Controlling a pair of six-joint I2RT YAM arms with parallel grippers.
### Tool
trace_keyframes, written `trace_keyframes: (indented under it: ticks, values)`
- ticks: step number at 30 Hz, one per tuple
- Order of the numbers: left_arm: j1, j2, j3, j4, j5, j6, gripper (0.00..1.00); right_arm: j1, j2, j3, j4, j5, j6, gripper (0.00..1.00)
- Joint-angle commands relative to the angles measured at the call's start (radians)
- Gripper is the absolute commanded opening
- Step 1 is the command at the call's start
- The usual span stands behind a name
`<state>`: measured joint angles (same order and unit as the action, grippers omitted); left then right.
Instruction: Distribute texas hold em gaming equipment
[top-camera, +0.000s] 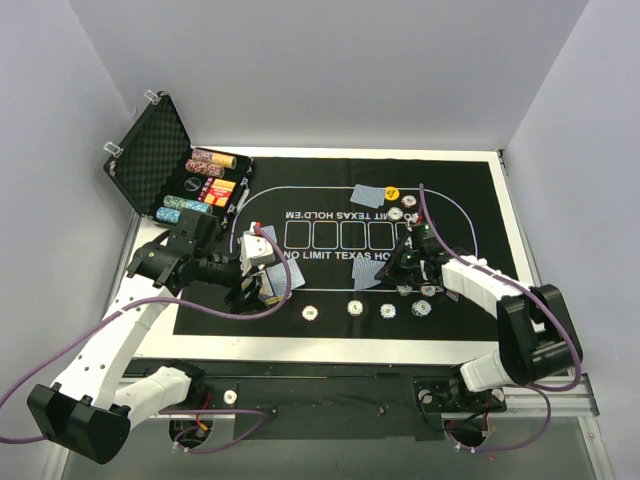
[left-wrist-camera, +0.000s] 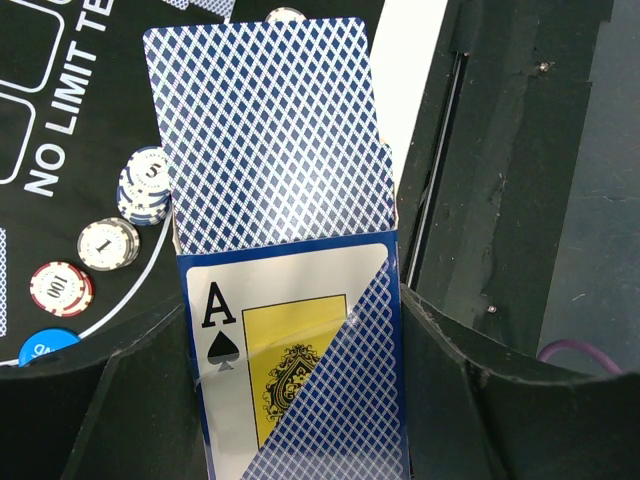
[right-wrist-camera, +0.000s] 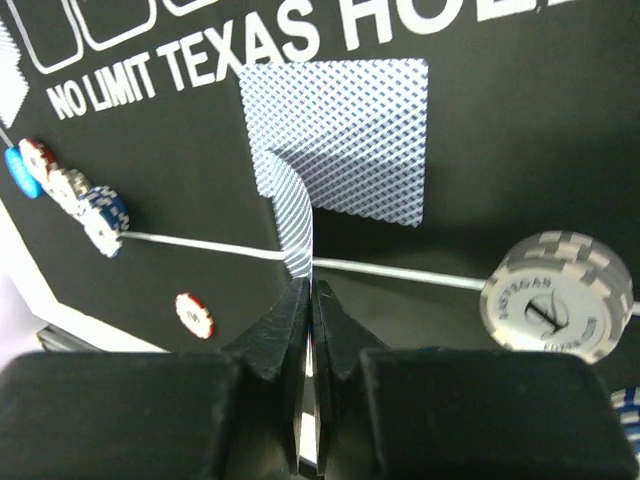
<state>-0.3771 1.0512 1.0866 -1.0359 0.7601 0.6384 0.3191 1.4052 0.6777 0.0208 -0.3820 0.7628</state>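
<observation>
Over mat (right-wrist-camera: 520, 150), right gripper (right-wrist-camera: 310, 300) pinches card (right-wrist-camera: 296, 220).

From above I count four chip piles (top-camera: 354, 307) in the near row on the mat (top-camera: 300, 175) and one yellow button (top-camera: 392, 192). My left wrist view has three chip stacks (left-wrist-camera: 108, 243) and one blue button (left-wrist-camera: 45, 347). Past my right tool (right-wrist-camera: 311, 288), two blue-backed cards (right-wrist-camera: 350, 140).

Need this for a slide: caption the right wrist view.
Right gripper pinches a bent card above a face-down card on the mat.
</observation>
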Motion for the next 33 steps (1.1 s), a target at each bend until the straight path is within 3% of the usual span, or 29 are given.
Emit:
trace_keyframes:
  ticks: [1, 7, 16, 23, 26, 31, 33]
  values:
    - [-0.005, -0.011, 0.016, 0.034, 0.035, 0.0, 0.0, -0.011, 0.072, 0.063, 0.03, 0.051, -0.063, 0.0]
    - [-0.005, -0.014, 0.013, 0.034, 0.038, -0.002, 0.0, -0.011, 0.092, 0.095, -0.008, 0.104, -0.085, 0.0]
    - [-0.005, -0.019, 0.01, 0.033, 0.039, 0.001, 0.0, -0.008, 0.032, 0.154, -0.16, 0.143, -0.125, 0.4]
    - [-0.005, -0.019, 0.01, 0.028, 0.044, -0.002, 0.0, 0.026, -0.078, 0.184, -0.24, 0.216, -0.128, 0.46]
    - [-0.005, -0.02, 0.012, 0.028, 0.038, 0.0, 0.0, 0.087, -0.184, 0.194, -0.222, 0.166, -0.076, 0.51]
    - [-0.005, -0.011, 0.018, 0.027, 0.038, 0.001, 0.0, 0.28, -0.271, 0.266, -0.196, 0.094, -0.017, 0.74]
    - [-0.005, -0.007, 0.021, 0.025, 0.038, 0.003, 0.0, 0.343, -0.299, 0.276, -0.147, 0.057, 0.019, 0.77]
